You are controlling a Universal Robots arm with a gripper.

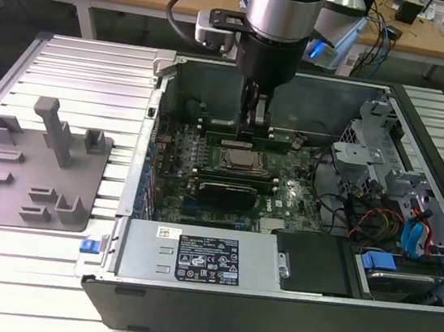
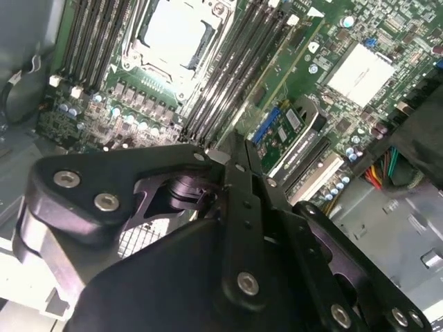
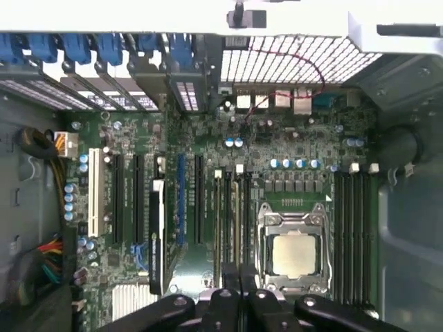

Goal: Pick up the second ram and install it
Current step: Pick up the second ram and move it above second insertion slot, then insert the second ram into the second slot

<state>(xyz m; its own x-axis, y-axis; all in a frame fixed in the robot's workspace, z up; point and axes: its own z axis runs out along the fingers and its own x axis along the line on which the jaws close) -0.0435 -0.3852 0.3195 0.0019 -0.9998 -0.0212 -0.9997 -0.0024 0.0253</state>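
1. The hand (image 1: 252, 121) reaches down into the open computer case (image 1: 137, 204), its fingers pressed together.
2. The second ram (image 1: 227, 140) is held upright between the fingertips, above the board.
3. The view there is crowded, but the tips and the stick are still clear of the slots.
4. The grey holder block (image 1: 34, 166) sits on the ribbed surface (image 1: 80, 65), at the exterior view's left, well apart from the hand.
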